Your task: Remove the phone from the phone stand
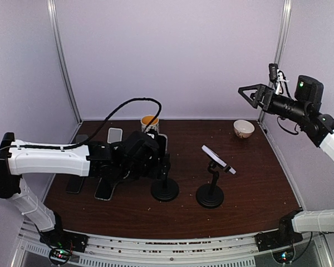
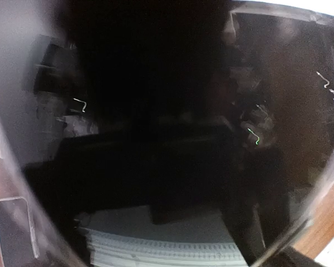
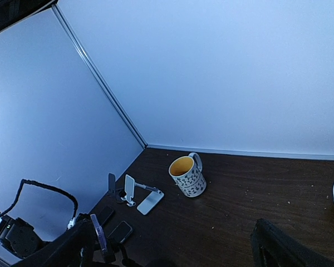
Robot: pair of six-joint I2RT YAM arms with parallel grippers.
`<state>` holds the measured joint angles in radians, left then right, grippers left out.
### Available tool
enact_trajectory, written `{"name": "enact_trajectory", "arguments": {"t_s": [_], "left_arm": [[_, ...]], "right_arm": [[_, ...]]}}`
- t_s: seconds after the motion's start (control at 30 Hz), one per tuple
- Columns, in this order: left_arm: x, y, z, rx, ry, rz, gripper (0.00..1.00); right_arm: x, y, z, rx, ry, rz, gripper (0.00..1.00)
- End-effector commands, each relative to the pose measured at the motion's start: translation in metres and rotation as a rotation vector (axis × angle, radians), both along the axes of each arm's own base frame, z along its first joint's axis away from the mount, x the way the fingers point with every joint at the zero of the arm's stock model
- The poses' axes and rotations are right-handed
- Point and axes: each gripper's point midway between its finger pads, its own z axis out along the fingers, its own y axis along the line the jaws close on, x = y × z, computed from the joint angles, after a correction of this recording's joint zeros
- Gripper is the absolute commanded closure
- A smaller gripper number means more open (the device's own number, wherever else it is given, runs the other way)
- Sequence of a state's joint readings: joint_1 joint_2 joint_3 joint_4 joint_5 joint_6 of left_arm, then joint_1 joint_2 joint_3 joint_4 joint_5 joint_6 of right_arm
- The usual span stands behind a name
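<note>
Top external: two phone stands [image 1: 165, 190] [image 1: 210, 196], one mug [image 1: 150, 121], one bowl [image 1: 244, 128]; right hand [image 1: 244, 95] apart, left hand [image 1: 157, 153]'s state unclear.

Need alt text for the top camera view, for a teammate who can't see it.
The left hand is at the phone on the left stand; whether it grips is unclear. Beside it, a second stand holds a tilted phone, and the right hand hangs open, high on the right.

Two phone stands [image 1: 165, 190] [image 1: 210, 197], at least four phones [image 1: 217, 158] [image 1: 115, 135] [image 1: 106, 190] [image 1: 75, 184], one mug [image 1: 150, 122], one bowl [image 1: 244, 128], two arms [image 1: 47, 158] [image 1: 300, 108]
</note>
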<state>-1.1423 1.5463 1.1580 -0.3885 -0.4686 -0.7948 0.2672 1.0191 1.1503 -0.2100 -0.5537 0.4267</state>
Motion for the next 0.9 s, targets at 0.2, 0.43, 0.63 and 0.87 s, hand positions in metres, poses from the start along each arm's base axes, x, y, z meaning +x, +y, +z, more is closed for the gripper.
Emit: {"name": "enact_trajectory", "arguments": {"t_s": [0.2, 0.43, 0.63, 0.87], "left_arm": [[-0.006, -0.026, 0.05, -0.207, -0.114, -0.138, 0.02], [-0.016, -0.001, 0.07, -0.225, -0.205, -0.178, 0.02], [-0.031, 0.016, 0.073, -0.26, -0.252, -0.257, 0.02], [-0.021, 0.067, 0.087, -0.348, -0.32, -0.223, 0.02]], "right_arm": [[-0.002, 0.052, 0.01, -0.102, 0.015, 0.161, 0.0], [-0.007, 0.093, 0.012, -0.142, 0.026, 0.27, 0.0], [-0.02, 0.135, -0.004, -0.194, 0.063, 0.386, 0.01], [-0.026, 0.182, -0.025, -0.271, 0.125, 0.466, 0.02]]}}
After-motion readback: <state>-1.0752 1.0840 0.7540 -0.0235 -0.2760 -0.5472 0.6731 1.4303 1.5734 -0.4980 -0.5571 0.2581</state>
